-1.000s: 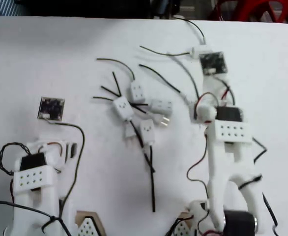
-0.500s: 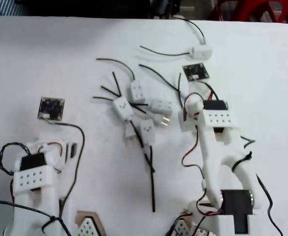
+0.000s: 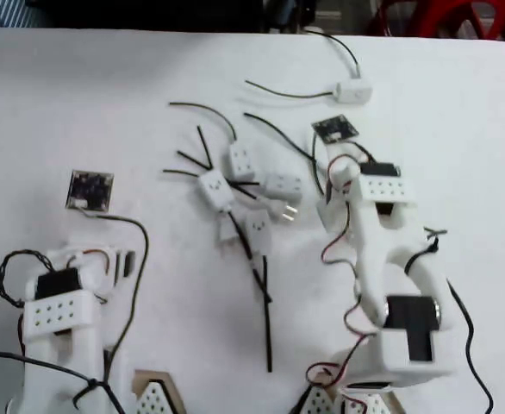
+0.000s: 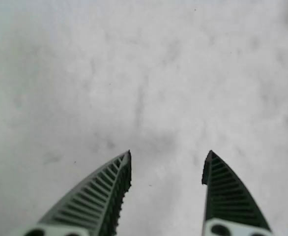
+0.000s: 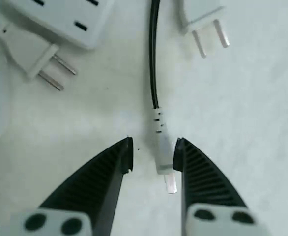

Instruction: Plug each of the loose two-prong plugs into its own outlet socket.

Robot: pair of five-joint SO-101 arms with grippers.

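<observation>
**Right wrist, left wrist and high views.** The right gripper (image 5: 154, 143) stands partly open and holds nothing. A loose two-prong plug (image 5: 162, 147) lies on the table (image 5: 242, 123) between its fingers (image 5: 109, 172) (nearer one finger than the other; whether it touches that finger cannot be told). The plug's long axis runs along the gripper's own line of reach. A metal prong (image 5: 169, 185) points back toward the palm, and the black cable (image 5: 154, 59) leads away past the fingertips. The fingers thus face the plug's broad sides, so a closing stroke would likely clamp the body crosswise. An outlet socket block (image 5: 68, 14) lies near, beyond the fingertips toward the table's middle, with another loose plug (image 5: 36, 54) just beside it. The right arm is by far the nearer. The left gripper (image 4: 169, 153) hangs wide open over bare table, holding nothing, well apart from every plug.
</observation>
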